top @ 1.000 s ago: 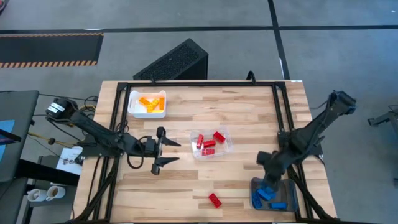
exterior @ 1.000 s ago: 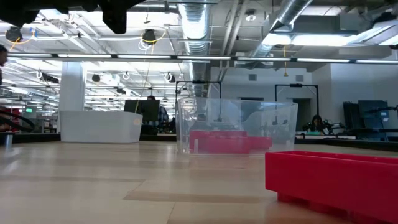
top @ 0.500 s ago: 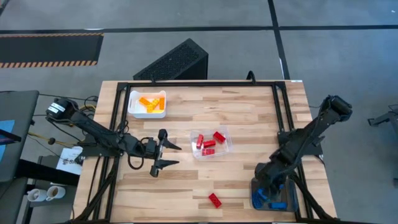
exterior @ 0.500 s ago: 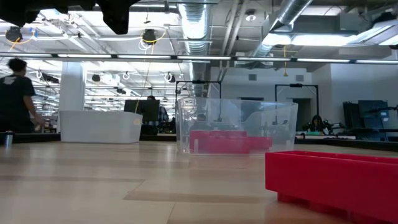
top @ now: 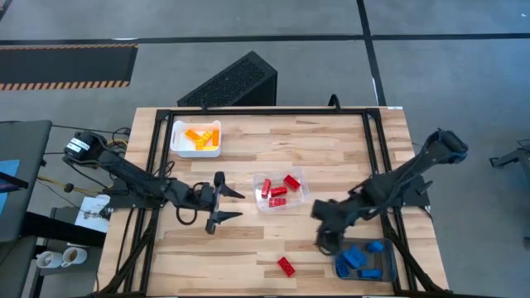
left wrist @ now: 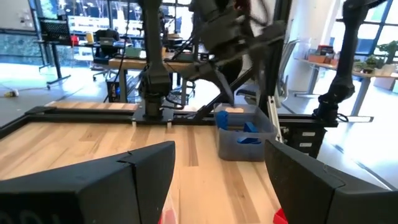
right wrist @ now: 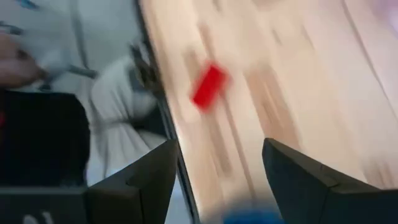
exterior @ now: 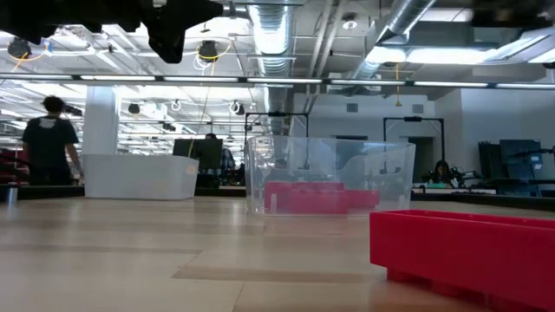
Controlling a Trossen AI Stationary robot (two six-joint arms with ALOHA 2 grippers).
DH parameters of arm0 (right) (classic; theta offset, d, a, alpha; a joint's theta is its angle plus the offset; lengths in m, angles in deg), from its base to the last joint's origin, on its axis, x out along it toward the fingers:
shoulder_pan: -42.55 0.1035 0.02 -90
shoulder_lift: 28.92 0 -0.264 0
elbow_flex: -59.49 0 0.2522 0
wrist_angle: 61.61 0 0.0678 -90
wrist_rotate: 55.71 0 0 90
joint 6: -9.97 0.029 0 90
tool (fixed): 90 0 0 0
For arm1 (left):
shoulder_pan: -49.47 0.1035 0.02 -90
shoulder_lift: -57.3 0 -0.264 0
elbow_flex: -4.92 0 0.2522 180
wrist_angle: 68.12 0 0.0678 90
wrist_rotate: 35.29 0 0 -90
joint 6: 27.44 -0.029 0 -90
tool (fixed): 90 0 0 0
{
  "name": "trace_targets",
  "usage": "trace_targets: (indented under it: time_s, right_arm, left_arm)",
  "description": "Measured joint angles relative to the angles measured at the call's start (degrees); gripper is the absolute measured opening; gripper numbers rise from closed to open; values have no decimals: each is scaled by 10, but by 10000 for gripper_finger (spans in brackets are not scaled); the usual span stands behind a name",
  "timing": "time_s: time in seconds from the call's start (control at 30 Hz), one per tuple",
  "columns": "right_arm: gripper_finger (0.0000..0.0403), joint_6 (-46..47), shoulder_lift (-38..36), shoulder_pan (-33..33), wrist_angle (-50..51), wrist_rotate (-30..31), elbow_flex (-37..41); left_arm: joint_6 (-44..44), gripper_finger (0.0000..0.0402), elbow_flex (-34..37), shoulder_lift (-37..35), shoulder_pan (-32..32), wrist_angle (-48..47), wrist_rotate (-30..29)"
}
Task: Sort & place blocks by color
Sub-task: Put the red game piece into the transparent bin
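Blue blocks point(top: 358, 257) in grey tray point(top: 340, 244)

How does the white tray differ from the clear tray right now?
The white tray is opaque and holds yellow-orange blocks; the clear tray is see-through and holds red blocks. The white tray sits near the table's far left corner, the clear tray near the middle. In the low view the white tray looks lower and narrower. Both are open-topped and hold one color only.
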Motion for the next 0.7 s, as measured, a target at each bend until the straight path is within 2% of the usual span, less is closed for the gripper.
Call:
trace_targets:
  time_s: [0.2,0.3,0.4,0.57,0.7]
  right_arm:
    - [255,-110,91,-15,-204,4,-1]
    - [255,-125,140,-15,-255,-2,-1]
    - [255,-123,182,-25,-262,-10,-1]
    - [255,-66,239,-42,-247,-10,-1]
    - [255,-60,279,-37,-212,-10,-38]
  left_arm:
    - [8,233,0,1,2,-1,0]
    - [8,233,0,1,2,-2,0]
    - [8,233,0,1,2,-5,0]
    - [8,233,0,1,2,-8,0]
    - [6,233,0,1,2,-9,0]
